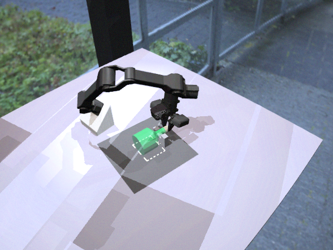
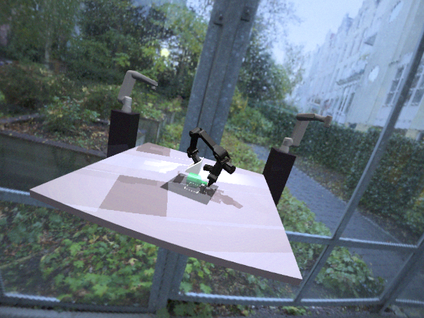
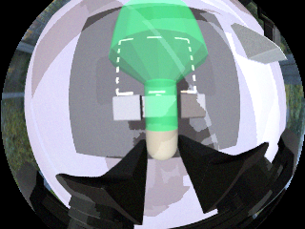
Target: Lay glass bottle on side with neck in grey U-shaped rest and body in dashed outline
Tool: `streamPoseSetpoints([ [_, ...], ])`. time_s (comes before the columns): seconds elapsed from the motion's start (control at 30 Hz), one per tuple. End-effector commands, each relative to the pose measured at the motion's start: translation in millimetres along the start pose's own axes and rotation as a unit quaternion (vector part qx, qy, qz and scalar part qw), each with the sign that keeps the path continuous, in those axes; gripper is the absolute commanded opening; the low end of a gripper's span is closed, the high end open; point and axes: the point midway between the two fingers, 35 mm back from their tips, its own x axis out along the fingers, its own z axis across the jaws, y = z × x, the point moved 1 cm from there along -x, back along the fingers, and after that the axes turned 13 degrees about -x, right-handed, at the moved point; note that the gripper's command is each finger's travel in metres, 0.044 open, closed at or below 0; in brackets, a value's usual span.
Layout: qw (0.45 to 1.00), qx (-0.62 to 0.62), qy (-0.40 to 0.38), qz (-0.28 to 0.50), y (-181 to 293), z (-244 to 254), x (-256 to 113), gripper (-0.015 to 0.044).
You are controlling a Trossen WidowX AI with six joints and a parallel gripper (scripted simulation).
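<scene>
Tabletop [image 1: 255,150] [image 2: 222,239] [image 3: 52,114]: It looks hard. Glass could crack if it bumped down.

Dashed outline [image 1: 146,160] [image 2: 185,188] [image 3: 117,92]: This is the bottle's bed, and the body seems to hang a little above it.

Grey U-shaped rest [image 1: 164,136] [image 2: 203,187] [image 3: 127,107]: Its two sides stand on either side of the neck, as the wrist view shows. I can't tell if the neck touches it.

Fingers [image 1: 169,126] [image 2: 211,180]: They are part way open, pinching the bottle by its tan tip end.

Neck [image 1: 160,131] [image 2: 204,183] [image 3: 161,119]: Thin, stiff and likely slippery. The top end is a good place to hold, since the fingers stay out of the rest there. Squeeze just enough.

Glass bottle [image 1: 145,138] [image 2: 194,178] [image 3: 157,57]: It is on its side, see-through green. The fat body is probably the heavy part, far from the grip, so it could droop or twist. Lower it slowly and let go only when it sits still.

White wedge [image 1: 104,123] [image 2: 195,167] [image 3: 257,48]: It is off to the side, apart from the bottle. Don't swing the glass that way.
</scene>
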Motion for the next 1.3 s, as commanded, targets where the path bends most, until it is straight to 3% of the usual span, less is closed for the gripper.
streamPoseSetpoints([
  [0.0,1.000,-0.002,0.001,-0.002,-4.2,-1.0,2.8,0.0116],
  [0.57,1.000,0.002,-0.002,0.003,0.2,-0.1,0.8,0.0116],
  [0.97,1.000,0.002,-0.002,0.003,0.2,-0.1,0.8,0.0431],
  [1.27,0.994,0.031,-0.005,0.105,-20.6,-1.6,-57.0,0.0440],
])
